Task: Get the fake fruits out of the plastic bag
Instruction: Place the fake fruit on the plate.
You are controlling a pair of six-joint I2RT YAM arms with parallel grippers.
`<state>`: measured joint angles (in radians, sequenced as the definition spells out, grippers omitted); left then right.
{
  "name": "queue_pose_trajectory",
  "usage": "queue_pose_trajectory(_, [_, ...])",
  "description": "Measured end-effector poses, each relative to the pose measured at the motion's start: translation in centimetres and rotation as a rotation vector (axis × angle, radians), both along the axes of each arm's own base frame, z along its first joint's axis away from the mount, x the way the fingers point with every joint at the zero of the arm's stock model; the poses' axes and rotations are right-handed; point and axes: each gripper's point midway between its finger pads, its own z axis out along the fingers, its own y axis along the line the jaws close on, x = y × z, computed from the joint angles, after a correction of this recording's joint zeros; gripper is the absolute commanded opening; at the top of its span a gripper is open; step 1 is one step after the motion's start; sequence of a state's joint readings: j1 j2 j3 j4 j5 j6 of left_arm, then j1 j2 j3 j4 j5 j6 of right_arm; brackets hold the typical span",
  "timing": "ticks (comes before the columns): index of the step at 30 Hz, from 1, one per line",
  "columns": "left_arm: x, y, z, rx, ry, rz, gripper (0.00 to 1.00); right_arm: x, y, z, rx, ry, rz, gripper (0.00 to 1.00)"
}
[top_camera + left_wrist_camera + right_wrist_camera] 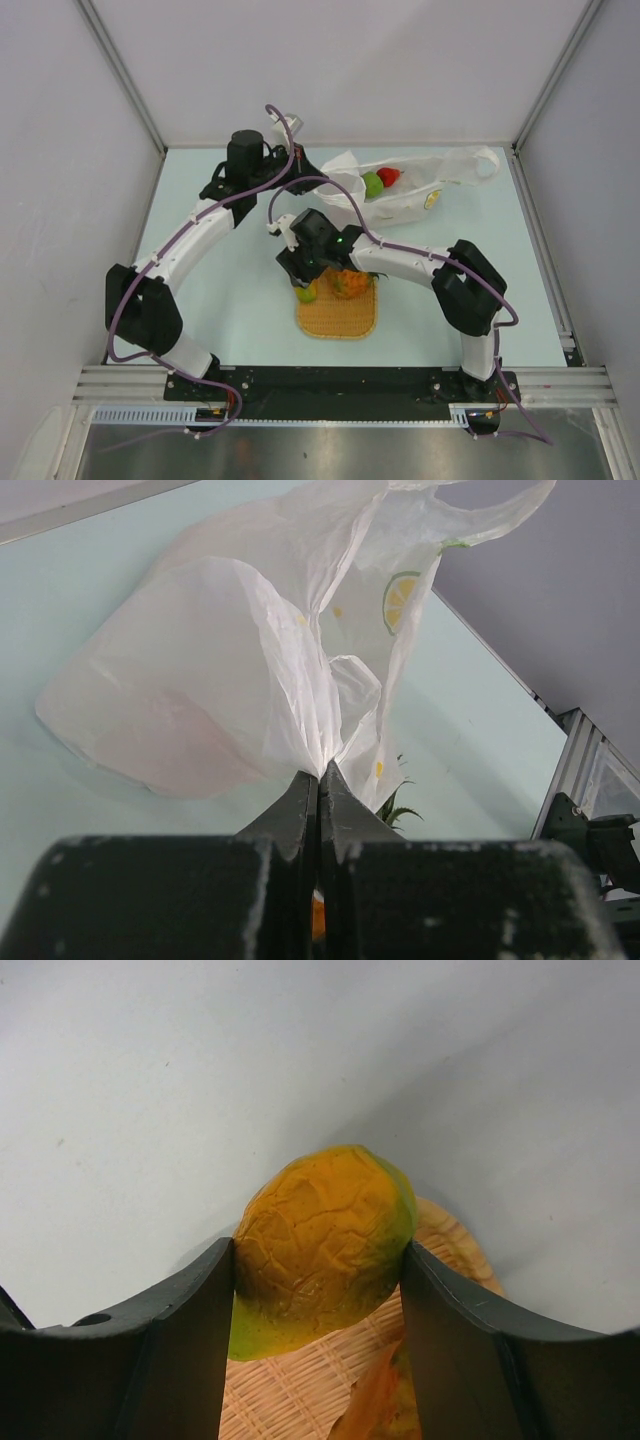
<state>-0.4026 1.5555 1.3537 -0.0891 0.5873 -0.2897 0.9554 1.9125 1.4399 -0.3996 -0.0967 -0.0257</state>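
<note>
Translucent white film of the plastic bag (230, 680) was pinched between the tightly closed fingers of our left gripper (318, 777), towards the far side of the table (200, 300). Our right gripper (320, 1260) clasped the mango (325, 1230) on both sides at the edge of the woven mat (340, 318), just beside the pineapple (350, 284). We judged two fruits out, while the green piece (372, 183) and the red piece (389, 177) were left in the bag's mouth.
</note>
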Motion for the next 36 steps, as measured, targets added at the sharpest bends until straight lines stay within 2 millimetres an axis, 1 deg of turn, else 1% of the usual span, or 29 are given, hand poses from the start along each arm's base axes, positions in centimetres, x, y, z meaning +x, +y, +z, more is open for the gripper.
queue_pose_trajectory(4, [0.0, 0.0, 0.0, 0.0, 0.0, -0.001, 0.0, 0.0, -0.3, 0.1, -0.005, 0.004, -0.02, 0.33])
queue_pose_trajectory(5, [0.0, 0.0, -0.1, 0.0, -0.001, -0.001, 0.0, 0.0, -0.4, 0.0, -0.007, 0.007, -0.027, 0.35])
queue_pose_trajectory(7, [0.0, 0.0, -0.2, 0.0, 0.003, 0.0, 0.0, -0.1, -0.8, 0.0, -0.016, 0.014, -0.052, 0.41])
queue_pose_trajectory(11, [-0.1, -0.1, -0.3, -0.002, 0.01, -0.001, 0.0, -0.4, -1.0, -0.1, -0.022, 0.033, -0.081, 0.44])
queue_pose_trajectory(15, [-0.2, -0.2, -0.3, -0.002, 0.011, -0.004, 0.0, -0.3, -1.1, -0.1, -0.028, 0.029, -0.093, 0.52])
queue_pose_trajectory(17, [-0.2, -0.3, -0.3, -0.002, 0.01, -0.005, 0.0, -0.3, -1.2, -0.2, -0.031, 0.025, -0.097, 0.53])
queue_pose_trajectory(18, [-0.3, -0.3, -0.4, -0.002, 0.011, -0.005, 0.0, -0.2, -1.2, -0.2, -0.03, 0.023, -0.097, 0.58])
queue_pose_trajectory(20, [-0.3, -0.3, -0.4, -0.002, 0.011, -0.005, 0.0, -0.1, -1.2, -0.2, -0.033, 0.019, -0.098, 0.63])
queue_pose_trajectory(21, [-0.3, -0.3, -0.4, -0.001, 0.011, -0.005, 0.0, 0.0, -1.3, -0.1, -0.035, 0.014, -0.102, 0.71])
queue_pose_trajectory(23, [-0.3, -0.3, -0.4, -0.001, 0.012, -0.005, 0.0, 0.1, -1.4, -0.1, -0.039, 0.006, -0.108, 0.81])
queue_pose_trajectory(24, [-0.3, -0.3, -0.4, -0.001, 0.012, -0.006, 0.0, 0.1, -1.4, -0.1, -0.039, 0.006, -0.109, 0.88])
queue_pose_trajectory(26, [-0.3, -0.4, -0.4, -0.001, 0.013, -0.007, 0.0, 0.0, -1.3, -0.1, -0.035, 0.01, -0.102, 0.97])
queue_pose_trajectory(27, [-0.3, -0.4, -0.4, -0.001, 0.013, -0.008, 0.0, -0.1, -1.2, -0.1, -0.031, 0.016, -0.091, 1.0])
queue_pose_trajectory(31, [-0.4, -0.4, -0.4, -0.001, 0.013, -0.009, 0.0, -0.8, -0.7, 0.1, -0.013, 0.029, -0.04, 1.0])
queue_pose_trajectory(33, [-0.4, -0.5, -0.4, -0.002, 0.013, -0.011, 0.0, -1.1, -0.6, 0.7, 0.003, 0.028, -0.013, 0.98])
queue_pose_trajectory(35, [-0.5, -0.6, -0.4, -0.002, 0.013, -0.014, 0.01, -1.6, -0.4, 2.3, 0.042, 0.025, 0.018, 0.97])
queue_pose_trajectory(36, [-0.5, -0.6, -0.5, -0.001, 0.013, -0.016, 0.01, -1.9, -0.2, 3.7, 0.076, 0.021, 0.042, 0.95])
